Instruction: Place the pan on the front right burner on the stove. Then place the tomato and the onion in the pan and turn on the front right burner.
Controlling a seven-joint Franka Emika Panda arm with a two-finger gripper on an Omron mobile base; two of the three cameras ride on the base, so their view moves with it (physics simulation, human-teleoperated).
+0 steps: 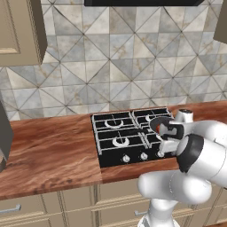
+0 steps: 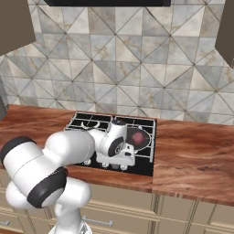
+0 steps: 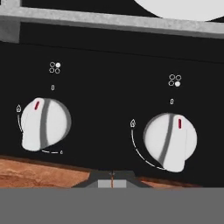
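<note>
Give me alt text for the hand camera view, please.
Two white stove knobs sit on the black cooktop panel, each under a small four-dot burner icon. The shut gripper points between them, above the wooden counter edge.

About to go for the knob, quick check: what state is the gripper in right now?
Gripper: jaws shut, holding nothing, poised in front of the two round white knobs on the flat black stove.

Kitchen, 4-burner stove (image 1: 131, 135), wooden counter (image 1: 48, 155), tiled backsplash (image 1: 124, 57), likely cabinets (image 1: 20, 31)
</note>
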